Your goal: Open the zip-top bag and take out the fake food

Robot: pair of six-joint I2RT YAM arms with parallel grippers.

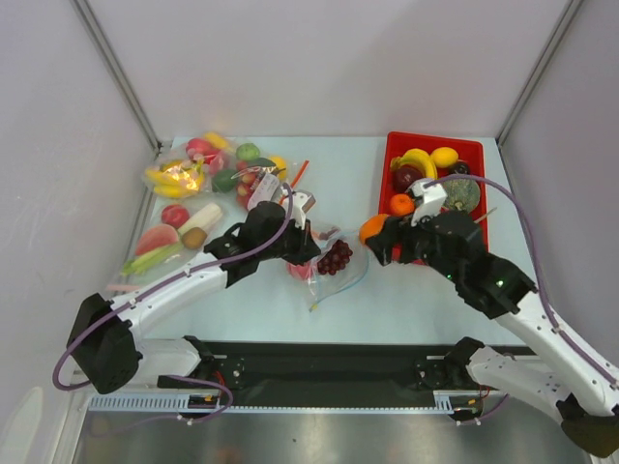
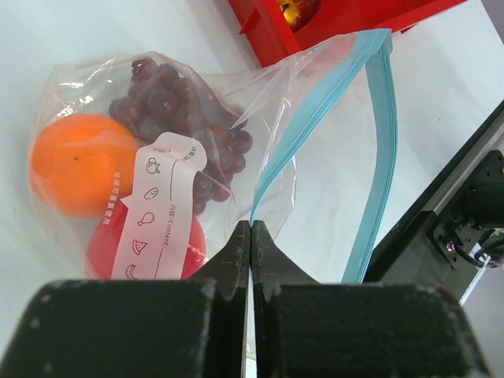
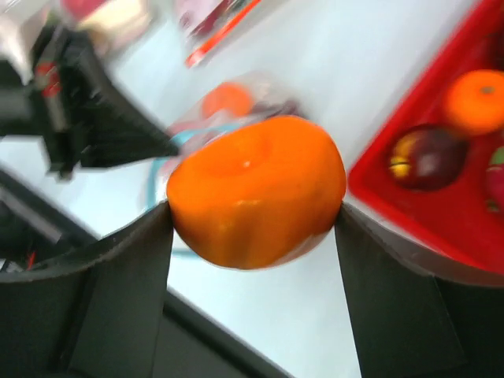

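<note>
The zip-top bag [image 2: 315, 118] lies mid-table with its blue-green zip strip [image 2: 383, 157] gaping open. My left gripper [image 2: 250, 228] is shut on the bag's plastic edge next to the strip; it appears in the top view as the left gripper [image 1: 308, 246]. Inside the bag are fake food pieces: an orange fruit [image 2: 79, 161], dark purple grapes [image 2: 181, 102] and a red fruit [image 2: 150, 248] behind a white label. My right gripper [image 3: 253, 209] is shut on another orange fruit [image 3: 256, 193], held above the table between the bag and the red tray [image 1: 372, 229].
A red tray [image 1: 392, 155] at the back right holds bananas, a lemon, an orange and darker fruits. Other clear bags of fake food [image 1: 193, 174] crowd the back left. A black rail [image 1: 329, 362] runs along the near edge.
</note>
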